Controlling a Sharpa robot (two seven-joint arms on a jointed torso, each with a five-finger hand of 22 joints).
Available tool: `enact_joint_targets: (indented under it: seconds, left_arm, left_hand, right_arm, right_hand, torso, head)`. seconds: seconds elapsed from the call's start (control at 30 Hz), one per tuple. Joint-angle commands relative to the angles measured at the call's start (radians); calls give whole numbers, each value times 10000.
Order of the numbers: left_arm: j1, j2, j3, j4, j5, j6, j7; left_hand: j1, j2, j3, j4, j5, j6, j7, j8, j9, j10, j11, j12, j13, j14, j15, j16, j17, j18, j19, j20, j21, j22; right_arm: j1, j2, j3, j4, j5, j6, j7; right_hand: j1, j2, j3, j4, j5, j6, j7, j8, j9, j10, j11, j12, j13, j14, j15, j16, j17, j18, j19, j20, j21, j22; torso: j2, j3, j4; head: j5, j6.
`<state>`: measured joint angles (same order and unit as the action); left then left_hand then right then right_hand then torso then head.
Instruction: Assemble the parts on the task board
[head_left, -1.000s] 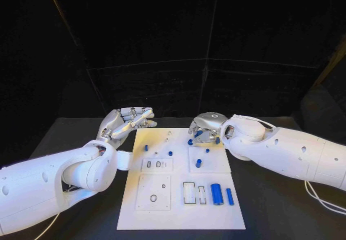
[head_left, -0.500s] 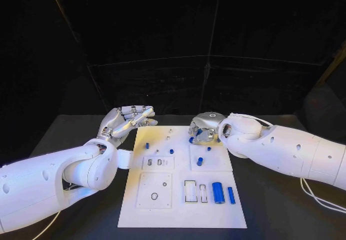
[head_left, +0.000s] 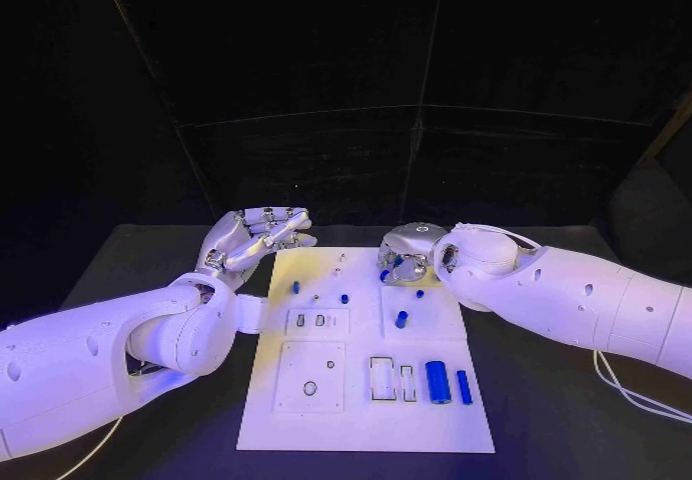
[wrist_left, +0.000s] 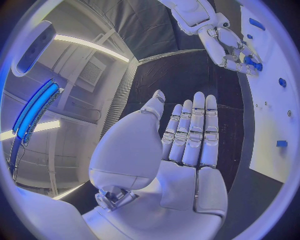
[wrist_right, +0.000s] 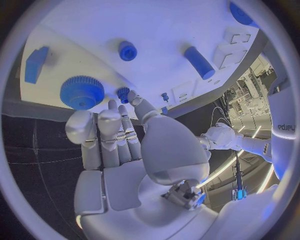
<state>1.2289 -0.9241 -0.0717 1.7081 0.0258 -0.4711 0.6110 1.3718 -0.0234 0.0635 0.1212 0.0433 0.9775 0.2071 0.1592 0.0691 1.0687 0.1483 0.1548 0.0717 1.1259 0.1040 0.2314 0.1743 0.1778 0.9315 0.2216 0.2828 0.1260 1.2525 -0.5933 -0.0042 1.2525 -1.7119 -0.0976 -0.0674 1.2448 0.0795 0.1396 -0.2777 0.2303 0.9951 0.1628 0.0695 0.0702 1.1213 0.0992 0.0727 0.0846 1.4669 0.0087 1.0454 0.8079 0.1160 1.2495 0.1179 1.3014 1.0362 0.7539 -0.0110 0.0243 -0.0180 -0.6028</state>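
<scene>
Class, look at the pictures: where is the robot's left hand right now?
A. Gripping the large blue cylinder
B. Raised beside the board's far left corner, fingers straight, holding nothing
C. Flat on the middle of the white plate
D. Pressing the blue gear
B: the left robot hand is raised off the task board, its fingers straight and empty.

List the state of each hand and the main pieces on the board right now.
left hand: open, fingers straight, holding nothing, off the board's edge.
right hand: over the board's far end beside the blue gear; grip unclear.
large blue cylinder: lying flat.
task board: flat on table.
</scene>
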Motion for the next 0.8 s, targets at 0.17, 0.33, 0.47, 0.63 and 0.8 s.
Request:
enact_joint_targets:
  seconds: [0.17, 0.33, 0.47, 0.63, 0.8]
  left_arm:
    - [33, -32, 8, 29, -75, 84, 21]
    - [36, -30, 8, 19, -75, 90, 11]
    - [38, -26, 8, 16, -75, 92, 2]
    - [43, -28, 8, 11, -75, 92, -7]
    - [50, -34, 8, 8, -75, 88, -19]
  left_hand:
    - [103, 31, 28, -75, 47, 37, 1, -73, -13, 64, 39, -66, -17, 46, 25, -44, 21, 54, 78, -8, -38, -20]
    - [103, 31, 28, -75, 47, 37, 1, -73, -13, 64, 39, -66, -17, 46, 25, -44, 21, 54, 78, -8, -38, -20]
    - [103, 31, 28, -75, 47, 37, 1, -73, -13, 64, 39, -66, -17, 46, 25, -44, 21, 54, 78, -8, -38, -20]
    - [106, 46, 34, -83, 47, 36, 8, -83, -16, 60, 45, -82, -21, 48, 27, -53, 26, 53, 82, -7, -44, -25]
    - [108, 53, 36, -89, 48, 35, 12, -88, -17, 59, 47, -90, -22, 49, 28, -58, 28, 53, 84, -7, -47, -28]
  right_arm:
    - [24, 19, 4, -12, -69, 180, 85]
    - [23, 50, 4, -35, -69, 181, 127]
    - [23, 81, 4, -61, -69, 231, 147]
    - [22, 129, 3, -115, -69, 305, 166]
    - [21, 173, 1, -178, -69, 345, 159]
  right_hand:
    - [64, 179, 314, -25, -161, 228, 7, 53, 27, 204, -26, 79, 1, 123, -2, 350, 314, -171, 160, -4, 231, 307]
    - [120, 279, 631, -39, -368, 419, -15, 93, 43, 370, -63, 101, -10, 152, -24, 663, 622, -220, 294, -21, 429, 615]
    - [137, 313, 829, -36, -475, 564, -54, 129, 57, 486, -101, 113, -16, 161, -49, 834, 784, -252, 383, -38, 553, 814]
    - [130, 282, 959, -34, -548, 611, -57, 120, 53, 532, -112, 97, -30, 158, -54, 930, 861, -265, 408, -48, 613, 899]
    - [129, 236, 1050, -43, -577, 632, -55, 106, 48, 550, -112, 77, -43, 149, -55, 980, 888, -270, 410, -51, 644, 936]
  torso:
    - [24, -4, -7]
    - [29, -10, -9]
    - [31, -8, -6]
    - [39, -6, -2]
    - [46, -7, -1]
  head:
    - [23, -36]
    - [11, -50]
    - [14, -60]
    - [9, -86]
    - [6, -86]
